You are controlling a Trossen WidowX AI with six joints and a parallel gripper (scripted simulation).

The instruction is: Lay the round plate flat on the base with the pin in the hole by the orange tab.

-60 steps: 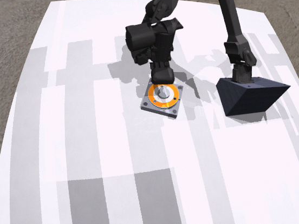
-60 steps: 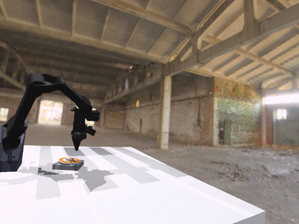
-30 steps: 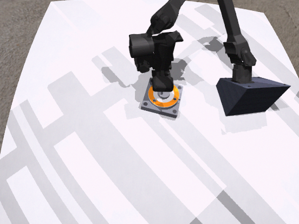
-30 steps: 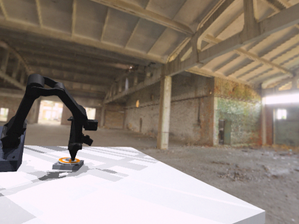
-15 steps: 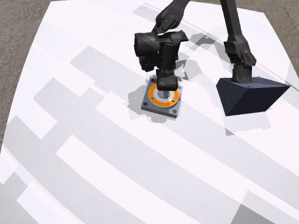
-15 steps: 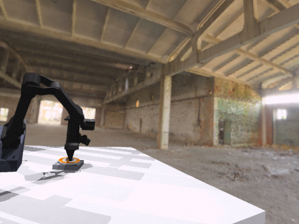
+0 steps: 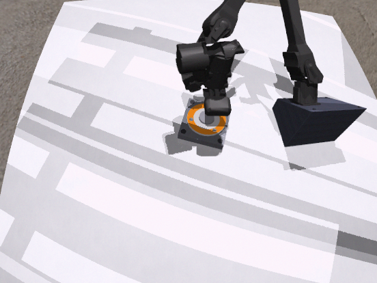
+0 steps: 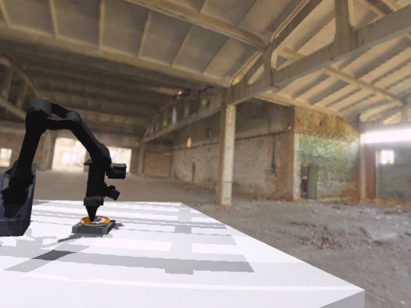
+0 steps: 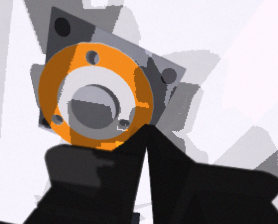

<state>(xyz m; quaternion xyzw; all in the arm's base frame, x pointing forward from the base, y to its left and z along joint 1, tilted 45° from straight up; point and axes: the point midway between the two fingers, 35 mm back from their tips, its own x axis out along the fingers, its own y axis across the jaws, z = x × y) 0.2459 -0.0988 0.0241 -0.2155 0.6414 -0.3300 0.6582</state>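
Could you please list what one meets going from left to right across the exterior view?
Dark robot mount → grey base carrying the orange plate, with the shut pincer above → concrete column → green-stained wall.

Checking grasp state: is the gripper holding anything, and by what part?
Nothing held. The gripper is shut on itself, tip at the plate's rim.

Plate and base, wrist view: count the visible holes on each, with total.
Plate small holes: 3
Base corner holes: 2; its other corners are hidden by the plate and the shut gripper
Total: 5
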